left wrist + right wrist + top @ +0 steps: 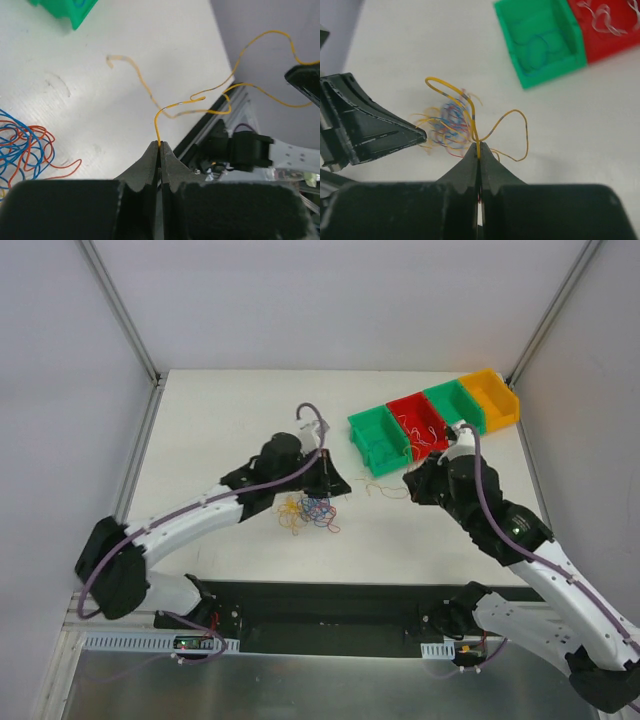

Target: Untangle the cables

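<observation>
Left gripper point(160, 146) and right gripper point(479, 149) each pinch a yellow cable point(200, 100). We note white strands point(602, 15) in the red bin point(610, 47) and bluish curls point(536, 50) in the green bin point(552, 70) touching its left. The tangled cables point(308, 510) lie further left.

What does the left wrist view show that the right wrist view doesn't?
Only left wrist: the left hand pinching a yellow cable. Only right wrist: the right hand pinching a yellow cable, and the red bin holding white cables. Both: the blue-and-orange tangle and the green bin.
</observation>
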